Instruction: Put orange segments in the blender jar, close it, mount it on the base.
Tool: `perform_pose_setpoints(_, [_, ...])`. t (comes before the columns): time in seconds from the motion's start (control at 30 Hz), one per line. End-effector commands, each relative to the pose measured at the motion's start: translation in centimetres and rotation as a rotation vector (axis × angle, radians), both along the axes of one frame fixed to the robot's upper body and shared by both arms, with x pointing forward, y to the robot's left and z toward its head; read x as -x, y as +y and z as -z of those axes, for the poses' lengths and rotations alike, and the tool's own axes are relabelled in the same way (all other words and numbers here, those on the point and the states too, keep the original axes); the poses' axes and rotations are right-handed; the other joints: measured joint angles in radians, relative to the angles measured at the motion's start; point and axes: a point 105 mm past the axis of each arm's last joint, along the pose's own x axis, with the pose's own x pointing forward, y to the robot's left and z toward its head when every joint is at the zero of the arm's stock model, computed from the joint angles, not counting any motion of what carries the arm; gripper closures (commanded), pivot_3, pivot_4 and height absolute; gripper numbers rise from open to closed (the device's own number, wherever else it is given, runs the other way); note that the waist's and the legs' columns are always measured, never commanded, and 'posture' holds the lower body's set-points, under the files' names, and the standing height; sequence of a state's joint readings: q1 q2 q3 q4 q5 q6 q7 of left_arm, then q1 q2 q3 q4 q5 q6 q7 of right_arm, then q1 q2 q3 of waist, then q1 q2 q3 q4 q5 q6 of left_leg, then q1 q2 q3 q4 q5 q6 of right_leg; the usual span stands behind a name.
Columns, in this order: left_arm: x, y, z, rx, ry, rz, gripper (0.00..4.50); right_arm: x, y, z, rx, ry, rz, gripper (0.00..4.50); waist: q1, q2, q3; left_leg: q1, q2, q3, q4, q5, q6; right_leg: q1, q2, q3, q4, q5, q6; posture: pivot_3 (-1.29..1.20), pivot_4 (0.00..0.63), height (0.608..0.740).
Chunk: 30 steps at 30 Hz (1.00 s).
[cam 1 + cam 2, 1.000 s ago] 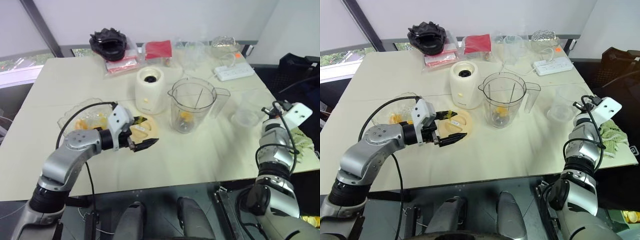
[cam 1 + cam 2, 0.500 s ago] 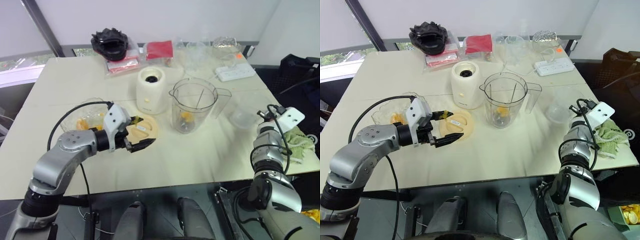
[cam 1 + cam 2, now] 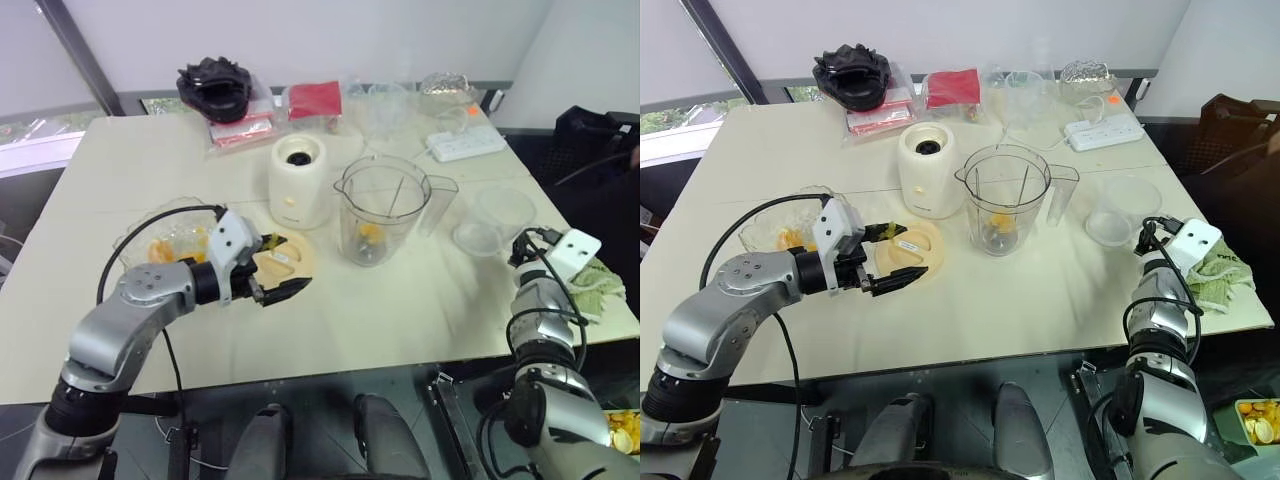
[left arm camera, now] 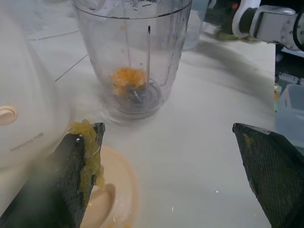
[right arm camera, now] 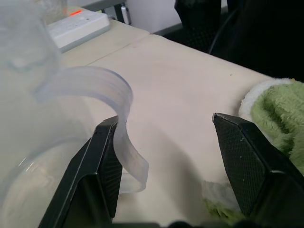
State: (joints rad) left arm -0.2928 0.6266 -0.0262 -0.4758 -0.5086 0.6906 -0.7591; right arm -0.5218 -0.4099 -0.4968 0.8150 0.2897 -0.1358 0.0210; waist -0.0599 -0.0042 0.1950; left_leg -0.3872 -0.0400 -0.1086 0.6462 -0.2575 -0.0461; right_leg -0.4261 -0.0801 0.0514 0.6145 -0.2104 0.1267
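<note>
One jar [image 3: 1002, 200] holds one orange segment [image 4: 127, 77]; one base [image 3: 926, 170] and one lid [image 3: 910, 250] stand beside it. Left gripper [image 4: 171, 175] is spread wide, holding nothing, pulp on one finger [image 4: 88, 161]. Right gripper [image 5: 178, 166] is parted and grips nothing, near one clear cup [image 3: 1120, 208].

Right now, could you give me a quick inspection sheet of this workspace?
Surface: cream table, a few smears.
Job's things: blender jar upright, lidless, orange segments at its blade; base and pale lid beside it; more segments in glass bowl.
Clutter: plastic cup, packets, green cloth.
Grippers: left tool open over the lid, pulp on one finger; right tool open by the cup.
Cables: power strip.
Surroundings: window at far left.
</note>
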Motion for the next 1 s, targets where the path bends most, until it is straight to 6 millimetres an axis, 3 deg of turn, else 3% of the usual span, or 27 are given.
perform_pose_setpoints(0.03, [-0.1,-0.4,-0.9,0.002,-0.049,0.018,0.00,0.1,0.5,-2.1,0.038,-0.059,-0.026,1.50,0.000,0.000,0.000,0.000,0.000,0.000,0.000,0.000,0.000,0.000,0.000,0.000,0.000,0.000,0.000,0.00,0.150,0.740])
perform_pose_setpoints(0.1, [-0.2,-0.3,-0.9,0.001,-0.050,0.018,0.00,0.5,0.9,-2.3,0.049,-0.062,-0.047,1.50,0.000,0.000,0.000,0.000,0.000,0.000,0.000,0.000,0.000,0.000,0.000,0.000,0.000,0.000,0.000,0.00,0.150,0.740])
perform_pose_setpoints(0.37, [-1.5,1.0,-0.5,-0.044,-0.052,0.018,0.00,5.4,5.0,-4.6,0.114,-0.019,-0.238,1.50,0.016,0.001,-0.001,0.000,0.000,0.000,0.001,0.000,0.000,0.000,0.000,0.000,0.001,-0.001,-0.002,0.00,0.150,0.740])
perform_pose_setpoints(0.5, [-2.5,2.1,-0.6,-0.103,-0.056,0.050,0.00,8.5,7.5,-6.5,0.145,0.034,-0.449,1.50,0.024,0.001,-0.001,0.000,0.000,-0.001,0.001,0.000,0.000,0.000,0.001,0.000,0.002,-0.002,-0.003,0.00,0.150,0.740])
perform_pose_setpoints(0.7, [-4.3,3.5,-1.0,-0.231,-0.054,0.170,0.00,13.7,13.8,-8.2,0.242,0.123,-0.906,1.50,0.028,-0.001,-0.001,0.000,0.000,-0.001,0.001,0.000,0.000,0.001,0.000,-0.001,0.000,-0.003,-0.003,0.00,0.150,0.740])
perform_pose_setpoints(0.87, [-7.0,4.2,-0.8,-0.361,-0.042,0.272,0.00,15.4,17.8,-9.6,0.248,0.126,-1.126,1.50,0.025,-0.002,0.000,0.000,0.001,0.000,0.003,0.000,0.000,0.001,0.000,-0.001,0.000,-0.004,-0.001,0.00,0.150,0.740])
perform_pose_setpoints(1.0, [-9.1,4.2,-0.2,-0.478,-0.013,0.361,0.00,15.4,20.4,-11.0,0.297,0.112,-1.236,1.50,0.037,-0.006,0.001,-0.001,0.000,0.000,0.004,0.000,0.000,0.001,0.000,-0.001,-0.001,-0.004,-0.002,0.00,0.150,0.740])
